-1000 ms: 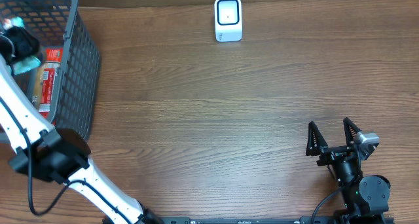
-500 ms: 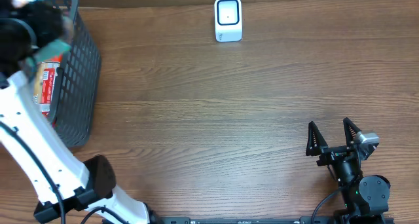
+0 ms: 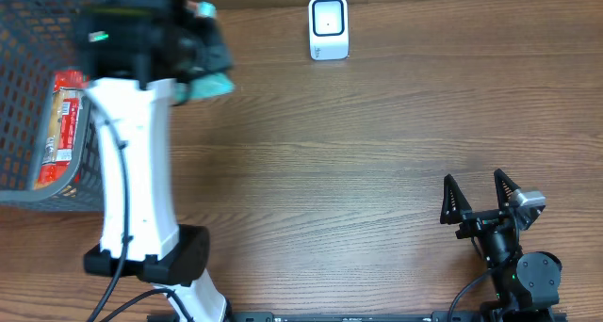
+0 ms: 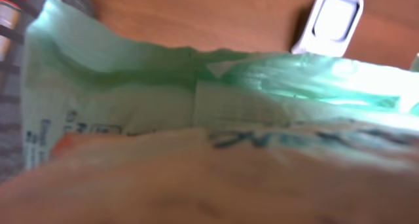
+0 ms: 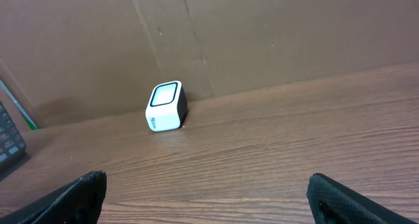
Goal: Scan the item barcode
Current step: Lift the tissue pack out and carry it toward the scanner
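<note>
My left gripper (image 3: 202,60) hangs over the table's far left, just right of the basket, shut on a pale green plastic packet (image 3: 213,83). In the left wrist view that green packet (image 4: 196,106) fills the frame, blurred, and hides the fingers. The white barcode scanner (image 3: 328,27) stands at the table's back edge, to the right of the packet; it also shows as the scanner (image 4: 336,19) and the scanner (image 5: 165,106). My right gripper (image 3: 479,198) rests near the front right, open, with nothing between its black fingertips (image 5: 85,191).
A dark wire basket (image 3: 38,176) occupies the far left, holding a red and orange packet (image 3: 62,124). A brown cardboard wall (image 5: 262,34) runs behind the scanner. The left arm's white link (image 3: 137,171) stretches from the front edge up to the basket's side.
The left arm has risen out of the basket and swung right with the green packet, toward the scanner. The basket has not moved. The right arm has not moved.
</note>
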`<act>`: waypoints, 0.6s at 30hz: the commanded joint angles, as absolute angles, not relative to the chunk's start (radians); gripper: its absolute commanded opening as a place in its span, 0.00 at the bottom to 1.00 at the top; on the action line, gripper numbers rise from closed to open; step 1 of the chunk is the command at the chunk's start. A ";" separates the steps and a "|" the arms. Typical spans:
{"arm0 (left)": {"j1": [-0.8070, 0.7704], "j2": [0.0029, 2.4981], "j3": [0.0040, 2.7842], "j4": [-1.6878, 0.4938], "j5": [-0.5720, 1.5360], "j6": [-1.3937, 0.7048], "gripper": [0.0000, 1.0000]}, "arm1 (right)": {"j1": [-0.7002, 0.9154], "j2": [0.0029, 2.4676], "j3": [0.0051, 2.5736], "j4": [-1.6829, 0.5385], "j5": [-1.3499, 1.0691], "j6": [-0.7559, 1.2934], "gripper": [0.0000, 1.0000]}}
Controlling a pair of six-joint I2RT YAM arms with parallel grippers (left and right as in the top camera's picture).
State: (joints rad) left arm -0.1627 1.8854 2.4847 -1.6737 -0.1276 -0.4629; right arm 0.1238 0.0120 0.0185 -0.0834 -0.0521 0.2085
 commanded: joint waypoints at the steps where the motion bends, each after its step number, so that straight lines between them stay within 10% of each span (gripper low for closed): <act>1: -0.253 1.893 2.365 -1.629 -0.193 -0.612 0.37 | 0.117 0.003 0.008 -0.081 -0.054 0.210 1.00; 18: -0.644 1.893 1.550 -0.925 -0.193 -1.168 0.30 | 0.117 0.003 0.008 -0.081 -0.054 0.210 1.00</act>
